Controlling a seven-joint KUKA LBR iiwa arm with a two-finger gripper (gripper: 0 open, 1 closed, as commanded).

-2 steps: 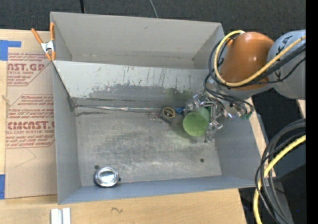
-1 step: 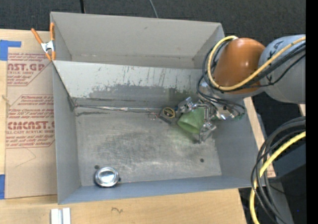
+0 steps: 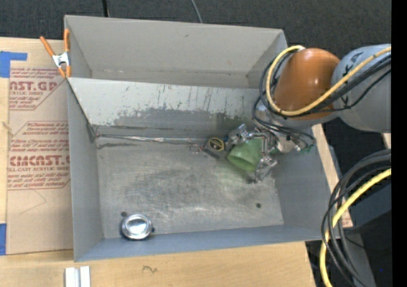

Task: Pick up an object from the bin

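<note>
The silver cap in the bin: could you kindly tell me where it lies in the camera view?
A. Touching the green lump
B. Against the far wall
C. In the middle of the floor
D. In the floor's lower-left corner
D: the cap lies in the floor's lower-left corner, well apart from the green lump on the right.

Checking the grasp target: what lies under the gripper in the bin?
A pale green lump on the bin floor, a small dark ring beside it. The gripper covers the lump's right side.
</note>
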